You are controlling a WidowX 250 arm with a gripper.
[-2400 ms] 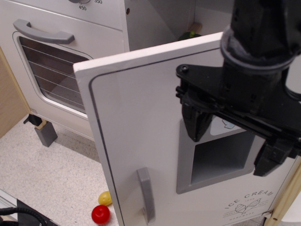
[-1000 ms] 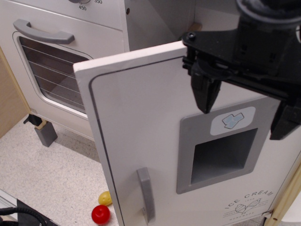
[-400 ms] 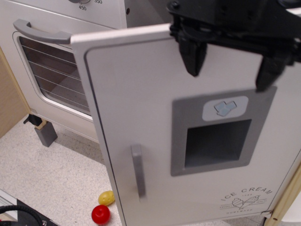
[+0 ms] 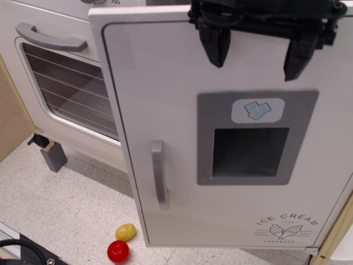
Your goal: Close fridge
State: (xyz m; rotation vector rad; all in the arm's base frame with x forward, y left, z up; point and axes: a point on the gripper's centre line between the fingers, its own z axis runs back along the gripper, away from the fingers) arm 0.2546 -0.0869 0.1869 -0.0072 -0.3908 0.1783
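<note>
White fridge [image 4: 182, 165] door has swung further toward closed since a moment ago; jaws spread, gripping nothing, at its top edge; closure still under way

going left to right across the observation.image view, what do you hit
oven door handle → oven window → fridge's grey vertical handle → grey dispenser panel with the ice-cube sticker, the end effector open above it → ICE CREAM lettering
</note>
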